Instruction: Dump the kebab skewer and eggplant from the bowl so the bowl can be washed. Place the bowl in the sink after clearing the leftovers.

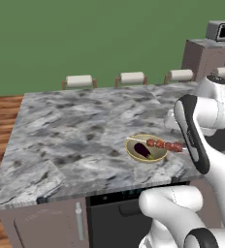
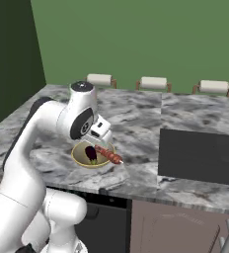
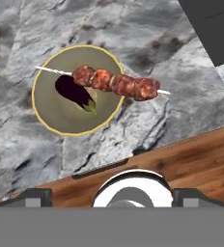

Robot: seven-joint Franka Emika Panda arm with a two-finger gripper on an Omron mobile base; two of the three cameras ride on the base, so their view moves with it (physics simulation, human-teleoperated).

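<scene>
From above, the hand view lays it out plainly: the shallow olive-tan bowl with a pale rim (image 3: 63, 116) sits on the grey marble counter (image 3: 133, 43) near its front edge, holding the small dark purple eggplant (image 3: 74, 92), whose greenish stem end points toward the bowl's middle and the counter edge. The thin wooden kebab skewer threaded with reddish-brown meat chunks (image 3: 115, 82) lies across the bowl's rim, its long axis running roughly along the counter's front edge, and its meat end sticks out past the rim over the marble.

The right base view adds the large black rectangular sink (image 2: 200, 155), set in the counter well apart from the bowl (image 2: 89, 159); its far side is cut off at the picture's edge.

In the left base view the white arm covers the skewer's (image 1: 165, 145) outer end.

The gripper sits above the bowl, visible in the right base view, and the hand view shows its jaws wide open.
</scene>
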